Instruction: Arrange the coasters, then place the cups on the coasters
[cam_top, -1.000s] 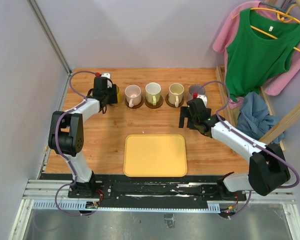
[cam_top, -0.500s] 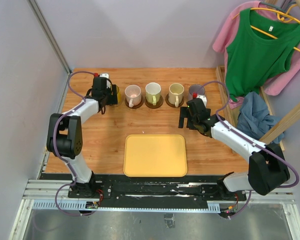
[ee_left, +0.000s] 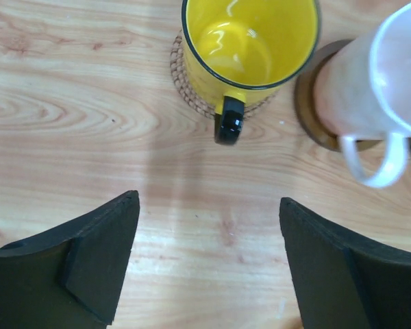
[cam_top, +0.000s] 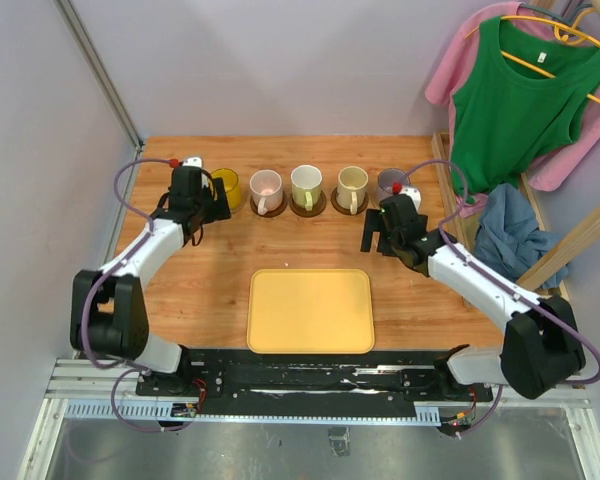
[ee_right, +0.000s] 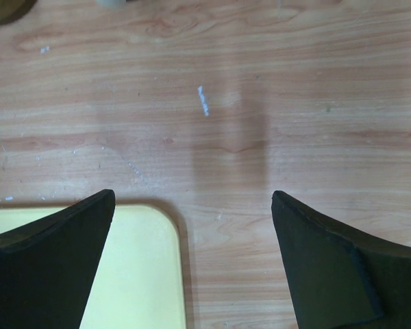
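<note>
at the upper left of the top view, the yellow cup stands at the left end of the row of cups, and your left gripper sits just below and left of it. in the left wrist view the cup is straight ahead at the top centre of the frame. it stands upright on its woven coaster, mouth up, so its long axis runs vertically, toward the camera. its black handle points down the frame, at the gap between your fingers. the jaws stand wide apart with nothing between them, and bare table separates them from the cup. the pink cup is just to the right on a dark coaster, near the yellow cup but not touching it.

your right gripper is also spread wide and empty. it hangs over wood beside the tray corner at the lower left of its wrist view.

your left arm is the nearer one to the yellow cup. every cup in the row looks seated on a coaster, so the next move is likely a straight pull away along the handle's line. if you swing sideways, a finger could clip the handle or the pink cup.
</note>
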Controlling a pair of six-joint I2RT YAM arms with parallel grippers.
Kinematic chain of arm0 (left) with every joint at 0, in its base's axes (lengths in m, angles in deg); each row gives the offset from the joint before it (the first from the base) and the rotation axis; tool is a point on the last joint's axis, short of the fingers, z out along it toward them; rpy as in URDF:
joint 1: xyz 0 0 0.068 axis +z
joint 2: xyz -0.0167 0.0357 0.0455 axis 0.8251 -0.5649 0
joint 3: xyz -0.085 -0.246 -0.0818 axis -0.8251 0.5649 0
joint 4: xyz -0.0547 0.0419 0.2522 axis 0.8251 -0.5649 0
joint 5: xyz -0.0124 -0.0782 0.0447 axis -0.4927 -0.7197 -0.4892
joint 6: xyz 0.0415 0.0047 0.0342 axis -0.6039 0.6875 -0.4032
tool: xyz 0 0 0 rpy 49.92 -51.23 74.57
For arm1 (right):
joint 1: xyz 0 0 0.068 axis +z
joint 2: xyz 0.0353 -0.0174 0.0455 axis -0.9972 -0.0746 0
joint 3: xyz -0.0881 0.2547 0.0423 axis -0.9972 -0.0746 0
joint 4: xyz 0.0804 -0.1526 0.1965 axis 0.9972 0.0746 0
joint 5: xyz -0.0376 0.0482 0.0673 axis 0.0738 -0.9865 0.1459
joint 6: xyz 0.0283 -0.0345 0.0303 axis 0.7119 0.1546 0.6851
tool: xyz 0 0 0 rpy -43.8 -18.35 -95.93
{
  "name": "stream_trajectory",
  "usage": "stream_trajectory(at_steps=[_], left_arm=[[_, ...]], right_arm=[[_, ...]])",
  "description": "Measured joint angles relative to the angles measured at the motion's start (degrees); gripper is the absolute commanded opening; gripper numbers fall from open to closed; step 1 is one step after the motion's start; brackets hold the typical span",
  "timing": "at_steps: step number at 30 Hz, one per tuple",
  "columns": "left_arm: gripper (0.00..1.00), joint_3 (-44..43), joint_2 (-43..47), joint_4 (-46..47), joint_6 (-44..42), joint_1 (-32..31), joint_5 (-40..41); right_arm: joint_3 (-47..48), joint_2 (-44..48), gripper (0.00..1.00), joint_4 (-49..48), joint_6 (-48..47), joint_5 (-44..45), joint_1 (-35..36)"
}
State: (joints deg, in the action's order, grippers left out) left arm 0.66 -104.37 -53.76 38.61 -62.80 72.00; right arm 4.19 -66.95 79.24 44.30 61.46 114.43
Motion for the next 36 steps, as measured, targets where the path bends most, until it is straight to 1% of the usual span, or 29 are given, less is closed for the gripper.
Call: stream_trajectory(at_steps=[1, 3, 6, 10, 14, 20, 23, 27, 30, 33, 36], left_arm=[[0.99, 0.98, 2.32, -0.26, 0.92, 0.00, -0.42], [1.00, 2.58, 6.78, -0.44, 2.64, 0.00, -1.36], [1.00, 4.15, 13.62, -1.11, 4.81, 0.00, -2.67], [1.00, 4.22, 19.58, -3.69, 5.77, 0.00, -2.67], [1.00, 4.39, 24.74, -8.11, 5.57, 0.00, -1.07], [1.00, 6.99, 32.61, -14.16, 5.42, 0.00, 2.25], [1.00, 7.93, 34.95, -16.02, 5.68, 0.00, 2.78], [1.00, 8.79, 37.24, -16.46, 6.51, 0.00, 2.82], [1.00, 9.44, 38.88, -16.44, 7.17, 0.00, 2.89], [1.00, 9.92, 39.85, -16.65, 7.50, 0.00, 3.06], [1.00, 10.75, 40.79, -16.87, 7.74, 0.00, 3.50]], right_arm=[[0.00, 0.81, 0.98, 0.00, 0.00, 0.37, -0.52], [-0.17, 2.82, 0.98, -0.11, 0.02, 1.14, -2.45], [-0.85, 5.86, 0.98, -0.44, 0.15, 1.81, -7.13], [-2.95, 9.88, 0.98, -0.42, 1.03, 2.14, -14.97], [-5.57, 14.51, 0.98, -0.26, 1.46, 3.19, -20.02], [-9.55, 25.40, 0.98, 0.72, 1.75, 6.78, -21.49], [-10.86, 31.71, 0.99, 1.99, 1.97, 9.51, -21.51], [-12.20, 39.93, 0.98, 3.58, 1.95, 12.44, -21.51], [-12.39, 44.39, 0.98, 4.68, 1.62, 14.03, -21.51], [-12.39, 46.47, 0.99, 5.92, 1.18, 15.23, -21.51], [-12.44, 46.49, 0.98, 7.21, 0.87, 15.89, -21.51]])
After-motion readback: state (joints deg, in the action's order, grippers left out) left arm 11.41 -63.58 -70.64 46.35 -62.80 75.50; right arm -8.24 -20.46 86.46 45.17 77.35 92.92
